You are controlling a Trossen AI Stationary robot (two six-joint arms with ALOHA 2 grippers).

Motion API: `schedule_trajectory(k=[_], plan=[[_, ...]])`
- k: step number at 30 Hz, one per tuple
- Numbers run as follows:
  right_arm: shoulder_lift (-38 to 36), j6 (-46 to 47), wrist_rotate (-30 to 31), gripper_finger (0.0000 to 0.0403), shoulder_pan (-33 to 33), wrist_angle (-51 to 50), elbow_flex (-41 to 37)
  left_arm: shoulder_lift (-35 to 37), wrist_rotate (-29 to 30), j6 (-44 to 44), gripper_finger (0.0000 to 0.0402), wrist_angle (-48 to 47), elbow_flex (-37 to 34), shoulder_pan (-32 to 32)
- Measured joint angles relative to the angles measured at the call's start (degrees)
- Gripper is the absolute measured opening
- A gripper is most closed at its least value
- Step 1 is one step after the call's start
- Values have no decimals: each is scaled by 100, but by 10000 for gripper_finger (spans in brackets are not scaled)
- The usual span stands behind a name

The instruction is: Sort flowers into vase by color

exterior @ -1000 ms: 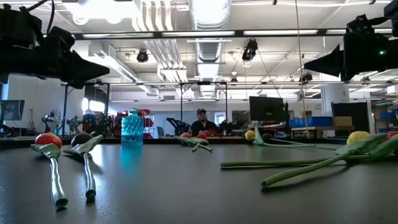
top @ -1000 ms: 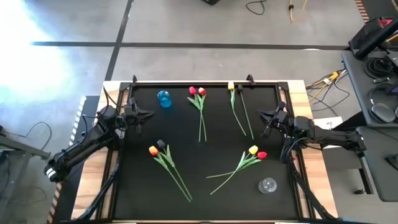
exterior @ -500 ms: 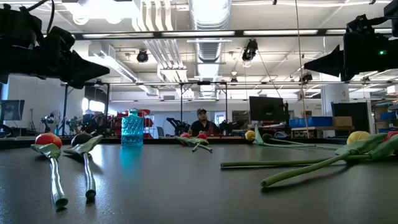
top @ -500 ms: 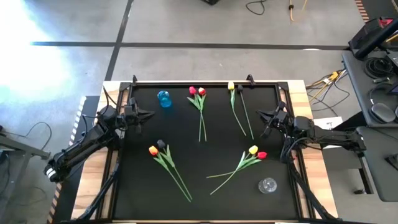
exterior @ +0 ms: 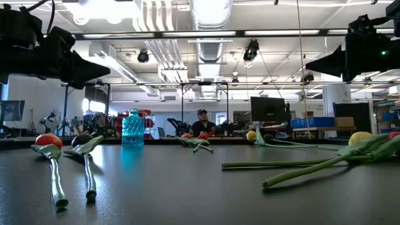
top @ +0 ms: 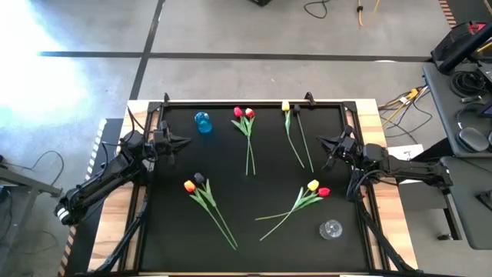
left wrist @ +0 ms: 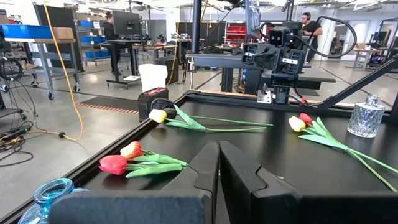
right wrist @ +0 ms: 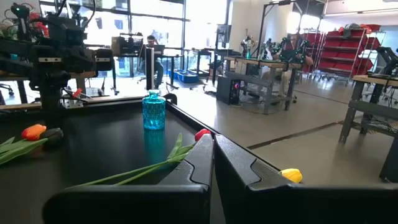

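While the flowers (top: pixel 248 131) lie untouched, left claw (top: pixel 184 141) and right claw (top: pixel 320 141) hover clenched.

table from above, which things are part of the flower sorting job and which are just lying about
Part of the job:
- red tulip pair
- yellow tulip
- orange and dark tulips
- yellow and red tulips
- blue vase
- clear vase

Just lying about:
- cables beyond the table's right edge
- paper under the right arm
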State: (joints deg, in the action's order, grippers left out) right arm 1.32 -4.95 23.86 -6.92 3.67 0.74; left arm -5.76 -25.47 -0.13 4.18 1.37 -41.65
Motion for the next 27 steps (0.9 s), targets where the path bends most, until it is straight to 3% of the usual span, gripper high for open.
schedule_trajectory(k=[13, 18, 23, 27], plan=[[-2, 0, 1, 9, 0, -1, -1, -2, 0, -302, 0, 315, 2, -2], [-1, 0, 1, 9, 1, -1, -1, -2, 171, -2077, 0, 1369, 1, 1], [-1, 0, 2, 9, 0, -1, 0, -2, 535, -3133, 0, 2547, 2, 0], [0, 0, 2, 9, 0, -1, -1, -2, 791, -3182, 0, 3614, 2, -2]])
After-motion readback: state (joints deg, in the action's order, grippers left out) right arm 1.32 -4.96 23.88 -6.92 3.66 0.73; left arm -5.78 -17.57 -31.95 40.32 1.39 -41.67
